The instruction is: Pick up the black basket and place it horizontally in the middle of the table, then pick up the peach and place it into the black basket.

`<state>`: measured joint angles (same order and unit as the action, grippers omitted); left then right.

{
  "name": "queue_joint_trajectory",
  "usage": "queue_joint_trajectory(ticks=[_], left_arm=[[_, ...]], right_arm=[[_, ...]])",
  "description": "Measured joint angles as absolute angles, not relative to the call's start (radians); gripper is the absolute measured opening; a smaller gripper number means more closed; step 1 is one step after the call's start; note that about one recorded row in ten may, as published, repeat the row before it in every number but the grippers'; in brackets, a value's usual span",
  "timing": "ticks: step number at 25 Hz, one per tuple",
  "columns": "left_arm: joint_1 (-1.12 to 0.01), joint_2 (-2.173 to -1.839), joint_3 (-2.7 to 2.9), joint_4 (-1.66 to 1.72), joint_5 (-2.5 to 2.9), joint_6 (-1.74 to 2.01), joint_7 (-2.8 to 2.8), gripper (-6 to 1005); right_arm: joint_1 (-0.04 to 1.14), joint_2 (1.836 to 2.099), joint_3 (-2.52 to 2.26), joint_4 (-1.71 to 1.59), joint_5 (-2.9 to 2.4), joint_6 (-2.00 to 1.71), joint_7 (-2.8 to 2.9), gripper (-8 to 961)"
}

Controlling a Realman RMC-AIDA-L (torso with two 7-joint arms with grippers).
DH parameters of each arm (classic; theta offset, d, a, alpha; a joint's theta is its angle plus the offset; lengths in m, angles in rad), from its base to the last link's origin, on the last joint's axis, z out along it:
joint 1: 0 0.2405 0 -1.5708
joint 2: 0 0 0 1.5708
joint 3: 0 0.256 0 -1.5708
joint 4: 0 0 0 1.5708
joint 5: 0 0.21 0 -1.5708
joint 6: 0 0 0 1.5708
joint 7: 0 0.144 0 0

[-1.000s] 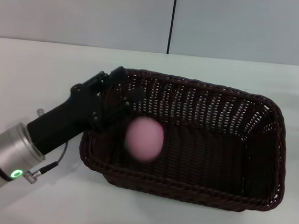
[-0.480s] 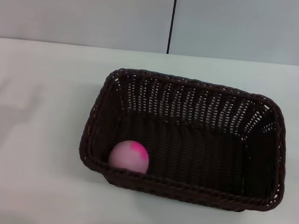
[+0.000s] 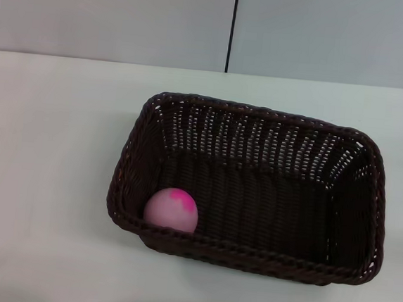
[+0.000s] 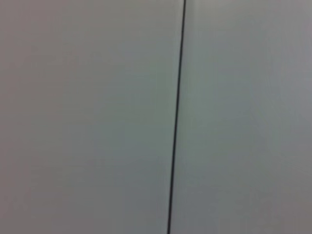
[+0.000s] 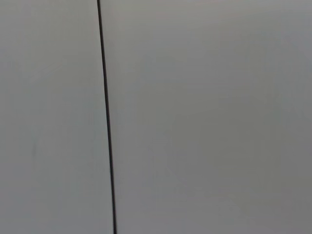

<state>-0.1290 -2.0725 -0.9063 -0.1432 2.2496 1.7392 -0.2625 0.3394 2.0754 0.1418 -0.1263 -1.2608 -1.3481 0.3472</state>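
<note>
While the peach (image 3: 171, 210) lies inside the black basket (image 3: 260, 128) - in its near left corner - no gripper shows. Both wrist views show only a grey wall (image 4: 87, 117), so the fingers' state cannot be told.

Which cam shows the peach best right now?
Head view: the peach lies in full sight inside the black basket, at its near-left corner. Both wrist views show none of it, only a pale wall with a dark vertical seam.

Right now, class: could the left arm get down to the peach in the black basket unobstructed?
Probably yes. The peach lies uncovered in the near-left corner of the open-topped black basket; only the rim beside it crowds an approach. The left arm itself is out of view.
</note>
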Motion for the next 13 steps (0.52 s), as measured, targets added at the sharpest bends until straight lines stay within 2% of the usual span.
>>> queue_joint_trajectory(ticks=[13], left_arm=[[-0.137, -2.072, -0.908, -0.148, 2.249, 1.687, -0.269, 813]], right_arm=[[0.356, 2.075, 0.191, -0.095, -1.261, -1.351, 0.343, 464]])
